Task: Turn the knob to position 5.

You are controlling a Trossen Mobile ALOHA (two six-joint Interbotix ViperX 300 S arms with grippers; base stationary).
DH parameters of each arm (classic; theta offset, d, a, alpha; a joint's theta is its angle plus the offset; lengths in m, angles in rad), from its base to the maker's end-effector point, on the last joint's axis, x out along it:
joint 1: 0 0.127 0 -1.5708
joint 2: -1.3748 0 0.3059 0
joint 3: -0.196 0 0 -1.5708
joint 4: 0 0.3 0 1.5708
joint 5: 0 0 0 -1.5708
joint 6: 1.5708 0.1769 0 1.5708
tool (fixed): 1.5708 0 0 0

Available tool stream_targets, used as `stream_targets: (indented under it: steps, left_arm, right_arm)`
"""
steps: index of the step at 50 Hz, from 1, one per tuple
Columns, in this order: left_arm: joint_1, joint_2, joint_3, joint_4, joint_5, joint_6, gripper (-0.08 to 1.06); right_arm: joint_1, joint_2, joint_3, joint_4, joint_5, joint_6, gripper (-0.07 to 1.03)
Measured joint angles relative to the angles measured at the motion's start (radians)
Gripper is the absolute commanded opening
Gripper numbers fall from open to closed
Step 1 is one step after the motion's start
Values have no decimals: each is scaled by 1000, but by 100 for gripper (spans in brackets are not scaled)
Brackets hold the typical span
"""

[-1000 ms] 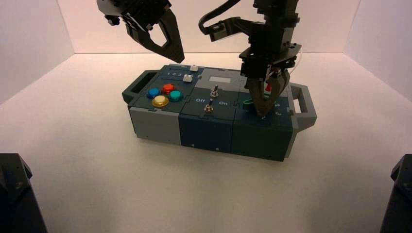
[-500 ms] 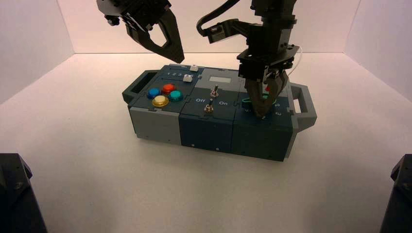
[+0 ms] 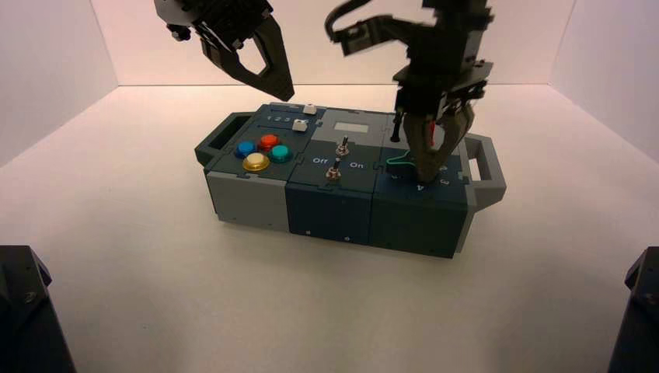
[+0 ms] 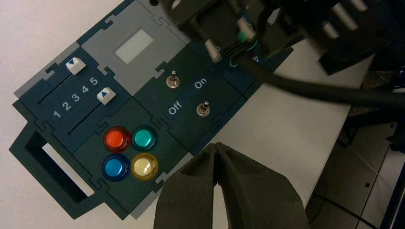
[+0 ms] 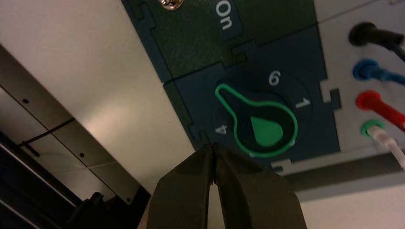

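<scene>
The knob (image 5: 265, 129) is a green teardrop dial with a light green outline on the box's right end (image 3: 402, 163). Its pointed tip lies between the white digits 4 (image 5: 221, 130) and 6 (image 5: 273, 78). The digit 5 does not show there. My right gripper (image 5: 212, 147) is shut with nothing between its fingers. It hangs just over the knob's near edge beside the 4 (image 3: 423, 177). My left gripper (image 3: 286, 93) is shut too, parked high above the box's back left (image 4: 217, 145).
The box (image 3: 249, 194) carries two metal toggle switches (image 3: 342, 145), four round push buttons (image 4: 130, 152) and two sliders (image 4: 106, 95). Coloured plugs (image 5: 370, 101) sit beside the knob. A handle (image 3: 488, 167) sticks out on the right end.
My right wrist has turned and lifted a little off the knob. The knob's green outline now shows with its tip swung to the left. The left arm has not moved.
</scene>
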Motion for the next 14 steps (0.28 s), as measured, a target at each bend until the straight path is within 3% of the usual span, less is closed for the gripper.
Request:
stream_targets:
  steps: [14]
  left_arm:
    - [2, -2, -2, 14, 0, 0, -3]
  right_arm:
    - [0, -72, 32, 2, 0, 0, -2]
